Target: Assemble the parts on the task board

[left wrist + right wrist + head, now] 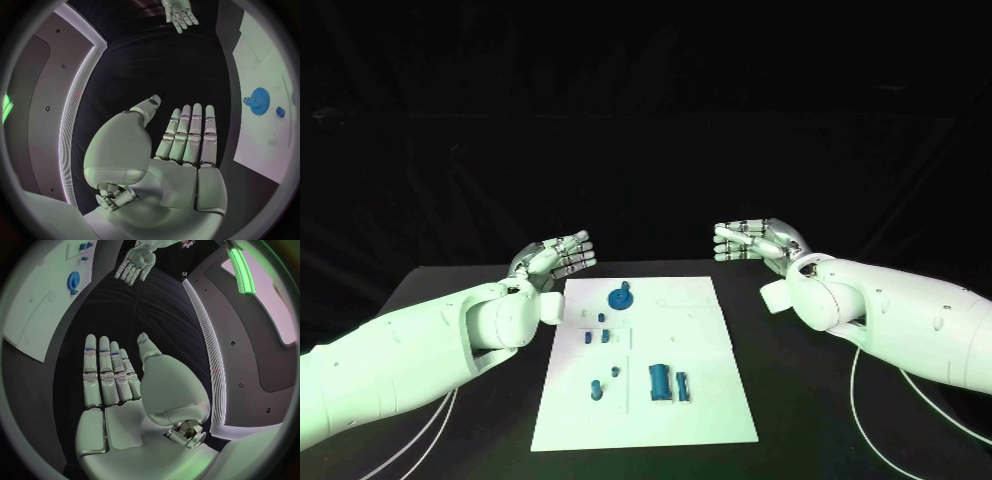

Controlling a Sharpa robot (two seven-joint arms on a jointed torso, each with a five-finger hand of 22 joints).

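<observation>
So, hands: left hand [557, 257] and right hand [759, 241] hovered wide, empty
Risk: small blue plastic parts [668, 382] could scatter off white flat task board [704, 425] if knocked

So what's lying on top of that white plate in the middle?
On the task board lie small blue parts: a blue gear at the far end, tiny pieces mid-board, and a blue block nearer the robot. Nothing covers them; both hands hover off the board.
</observation>
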